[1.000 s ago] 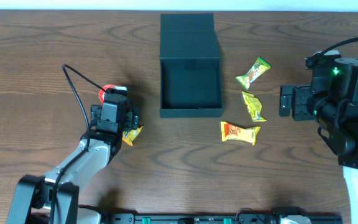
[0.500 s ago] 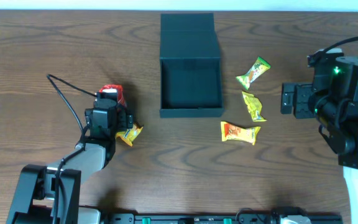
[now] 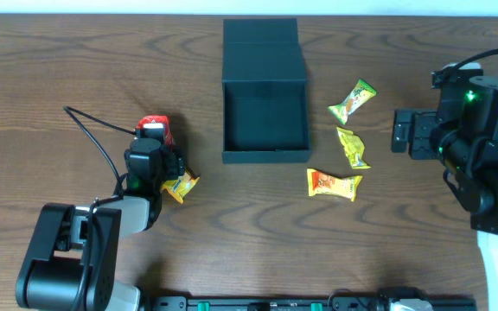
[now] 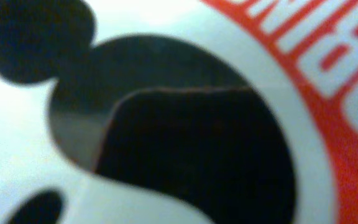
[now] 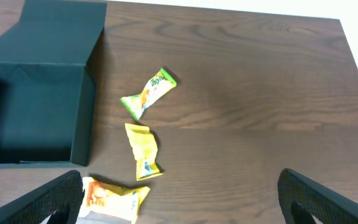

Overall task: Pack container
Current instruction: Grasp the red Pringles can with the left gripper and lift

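**Fingers hidden on the left, spread wide on the right**

The fingers of the left gripper (image 3: pixel 151 142) do not show. From overhead only its dark body appears, low over the red can (image 3: pixel 155 123), and whether it clasps the can cannot be told. Its wrist camera is filled by a blurred white and red label (image 4: pixel 334 130). White letters run along the red band at the upper right, too smeared to read. Just right of this gripper an orange-yellow packet (image 3: pixel 183 184) lies on the table (image 3: pixel 59 69), its near end tucked under the gripper's edge.

At mid-table the container (image 3: pixel 264 117) stands open, dark teal, with its lid flap (image 3: pixel 260 43) laid back toward the far edge. To its right three snacks lie in a loose column: a green packet (image 3: pixel 353 101) farthest, a yellow packet (image 3: pixel 353 147) in the middle and an orange packet (image 3: pixel 334 183) nearest. Their print is too small to read.

The right gripper (image 3: pixel 400 135) hangs beside the column, apart from it, its fingers (image 5: pixel 51 200) released and wide apart, holding nothing.

Against a second ago, the left arm's lower links have folded in toward the near left corner. Its gripper has shifted slightly left, and more of the can's red shows. The right gripper has slid a little to the right. The container and all four packets lie as they did.
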Motion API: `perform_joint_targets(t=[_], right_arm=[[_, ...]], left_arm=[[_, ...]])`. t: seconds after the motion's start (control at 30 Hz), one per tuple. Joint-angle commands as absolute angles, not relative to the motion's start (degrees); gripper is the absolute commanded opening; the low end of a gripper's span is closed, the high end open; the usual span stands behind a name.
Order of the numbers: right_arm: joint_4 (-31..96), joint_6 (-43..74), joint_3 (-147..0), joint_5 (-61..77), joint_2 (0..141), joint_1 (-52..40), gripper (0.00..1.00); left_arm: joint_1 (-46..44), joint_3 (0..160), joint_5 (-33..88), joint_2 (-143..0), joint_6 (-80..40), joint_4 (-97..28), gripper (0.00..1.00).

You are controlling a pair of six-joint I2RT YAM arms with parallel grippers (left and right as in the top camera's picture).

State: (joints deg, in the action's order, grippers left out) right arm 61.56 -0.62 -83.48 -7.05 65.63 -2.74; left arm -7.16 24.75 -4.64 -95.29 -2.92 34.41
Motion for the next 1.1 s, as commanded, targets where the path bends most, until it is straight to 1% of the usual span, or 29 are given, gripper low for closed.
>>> perform_joint_targets(t=[0.0, 0.07, 0.2, 0.23, 0.33, 0.5, 0.7, 0.83, 0.97, 1.07], right_arm=[[62.17, 0.45, -84.23, -7.53, 65.47, -2.59, 0.99], [62.63, 0.56, -84.23, -7.55, 65.47, -2.59, 0.99], [62.81, 1.32, -84.23, -7.55, 65.47, -2.59, 0.99], [62.81, 1.32, -84.23, -7.55, 65.47, -2.59, 0.99], [62.81, 1.61, -84.23, -7.64, 65.49, -2.59, 0.99], [62.78, 1.91, -84.23, -7.77, 65.65, -2.59, 0.99], [62.72, 1.87, -84.23, -9.10, 66.83, -2.59, 0.99], [62.52, 1.87, -84.23, -9.06, 68.10, -2.59, 0.99], [62.19, 1.89, -84.23, -9.06, 69.67, -2.59, 0.99], [61.65, 1.91, -84.23, -8.99, 70.67, -2.57, 0.99]], left_arm=[[-6.87, 24.36, -4.38, -96.23, -2.63, 35.75, 0.79], [-6.87, 24.36, -4.38, -96.20, -2.26, 36.91, 0.76], [-6.90, 24.36, -4.32, -95.29, -1.80, 37.50, 0.74], [-6.98, 24.36, -4.32, -94.65, -1.34, 37.23, 0.72], [-7.46, 24.36, -4.47, -91.44, 0.80, 35.20, 0.67], [-7.73, 24.38, -4.43, -84.88, 1.34, 28.84, 0.66], [-8.99, 24.38, -4.45, -76.01, 1.32, 18.59, 0.59], [-12.14, 25.12, -4.45, -69.97, 1.17, 10.61, 0.56], [-17.39, 29.78, -4.45, -64.64, -1.85, -1.85, 0.57], [-20.75, 36.27, -4.56, -63.61, -4.16, -13.58, 0.57]])
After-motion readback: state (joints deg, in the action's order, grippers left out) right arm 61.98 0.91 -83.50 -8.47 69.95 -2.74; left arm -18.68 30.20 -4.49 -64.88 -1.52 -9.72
